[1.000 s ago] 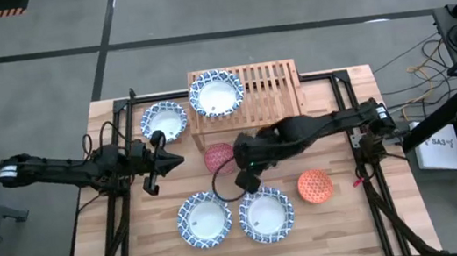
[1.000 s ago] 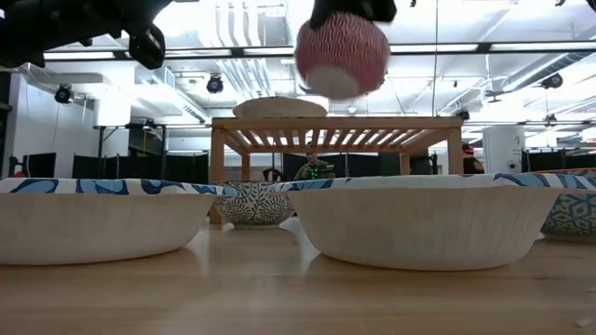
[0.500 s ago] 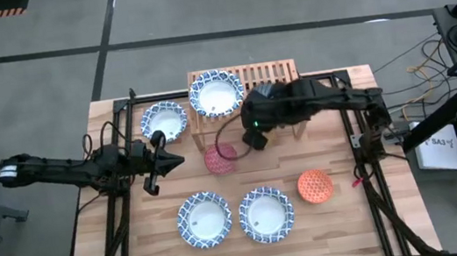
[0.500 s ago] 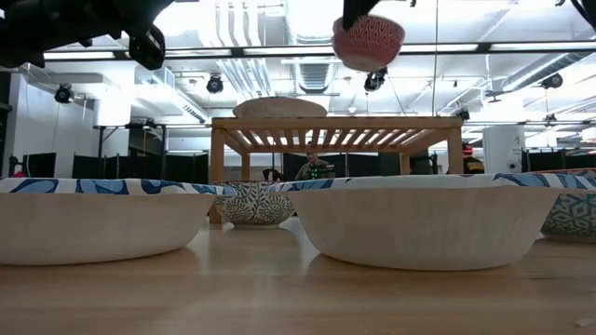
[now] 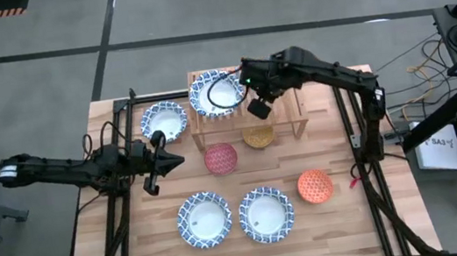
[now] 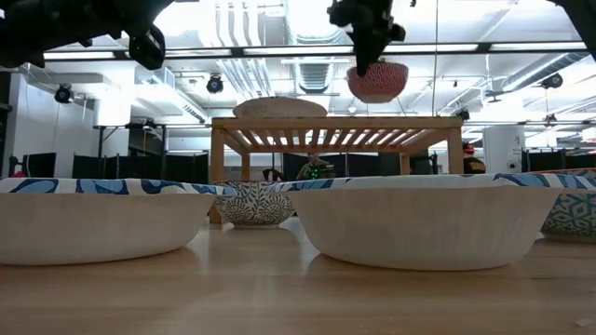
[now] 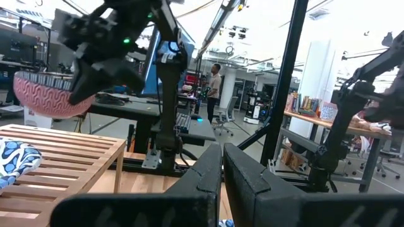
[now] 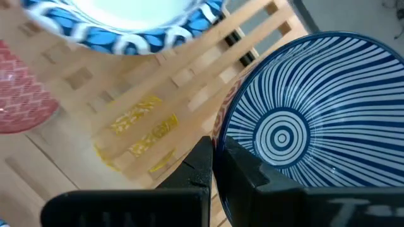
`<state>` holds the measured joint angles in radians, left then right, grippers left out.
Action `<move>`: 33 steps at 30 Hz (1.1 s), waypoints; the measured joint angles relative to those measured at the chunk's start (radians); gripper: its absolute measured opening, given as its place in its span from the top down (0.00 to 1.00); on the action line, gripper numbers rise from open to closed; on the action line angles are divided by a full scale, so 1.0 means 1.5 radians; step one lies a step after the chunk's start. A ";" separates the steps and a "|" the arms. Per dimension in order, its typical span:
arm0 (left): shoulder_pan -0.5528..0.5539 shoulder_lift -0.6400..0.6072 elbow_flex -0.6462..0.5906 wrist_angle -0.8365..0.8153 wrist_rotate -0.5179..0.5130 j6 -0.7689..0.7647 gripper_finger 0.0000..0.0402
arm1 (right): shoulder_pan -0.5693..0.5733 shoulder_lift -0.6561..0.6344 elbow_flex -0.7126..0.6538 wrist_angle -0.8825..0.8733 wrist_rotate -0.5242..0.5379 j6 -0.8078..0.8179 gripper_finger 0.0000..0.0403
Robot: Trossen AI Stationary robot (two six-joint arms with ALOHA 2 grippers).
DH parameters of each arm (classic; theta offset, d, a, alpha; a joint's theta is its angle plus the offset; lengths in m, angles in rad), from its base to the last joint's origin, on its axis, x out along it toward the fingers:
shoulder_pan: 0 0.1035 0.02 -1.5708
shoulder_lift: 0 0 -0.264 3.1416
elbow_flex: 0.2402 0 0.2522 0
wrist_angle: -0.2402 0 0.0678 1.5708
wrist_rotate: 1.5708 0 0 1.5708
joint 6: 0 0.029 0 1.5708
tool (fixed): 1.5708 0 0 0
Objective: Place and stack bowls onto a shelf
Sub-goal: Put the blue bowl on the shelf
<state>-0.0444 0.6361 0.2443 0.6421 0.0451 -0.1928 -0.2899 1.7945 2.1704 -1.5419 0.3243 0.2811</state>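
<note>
The table (image 5: 139, 255) of light planks carries the wooden shelf (image 5: 279, 77) at its far middle, and on the shelf's left end sits a wide blue-and-white bowl (image 5: 214, 94). Three more wide patterned bowls rest on the table: one (image 5: 163, 121) just left of the shelf, and a pair near the front edge, the left one (image 5: 204, 219) and the right one (image 5: 266, 214) sitting side by side. The left arm is held high over the table's left side, its left claw (image 5: 160, 161) pointing toward the middle with its fingers clenched together and holding nothing. The right arm reaches in from the right over the shelf, and the right claw (image 5: 257, 98) hangs above the slats, clamped on the rim of a small red bowl (image 6: 377, 80) whose inside is striped blue and white (the right wrist view shows this lining close up); in the low view that bowl is in the air, clear of the shelf top. Among the smaller bowls, a pink-red one (image 5: 221, 158) stands on the table just in front of the shelf, an orange one (image 5: 314, 186) sits toward the front right, and a mustard yellow one (image 5: 258, 136) lies under the shelf, seen through the slats.
</note>
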 joint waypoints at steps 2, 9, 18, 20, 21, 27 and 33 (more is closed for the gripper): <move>0.000 0.000 0.000 0.000 0.000 0.000 1.00 | -0.014 0.000 -0.016 0.007 -0.010 -0.009 0.97; 0.000 0.000 0.000 -0.007 0.000 0.000 1.00 | -0.037 0.000 -0.089 0.025 -0.013 -0.038 0.97; 0.000 0.000 0.000 -0.007 0.000 0.000 1.00 | -0.042 0.000 -0.126 0.068 -0.033 -0.060 0.97; 0.000 0.000 0.000 -0.007 0.000 0.000 1.00 | -0.044 0.000 -0.128 0.073 -0.034 -0.065 0.97; 0.000 0.000 0.000 -0.007 0.000 0.000 1.00 | -0.045 0.000 -0.128 0.075 -0.033 -0.065 0.97; 0.000 0.000 0.000 -0.007 0.000 0.000 1.00 | -0.048 0.000 -0.128 0.080 -0.031 -0.080 0.97; 0.000 0.000 0.000 0.001 0.000 0.000 1.00 | -0.049 0.000 -0.128 0.093 -0.031 -0.097 0.97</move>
<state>-0.0444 0.6361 0.2443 0.6442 0.0448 -0.1928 -0.3629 1.7947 1.9781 -1.4030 0.2771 0.1362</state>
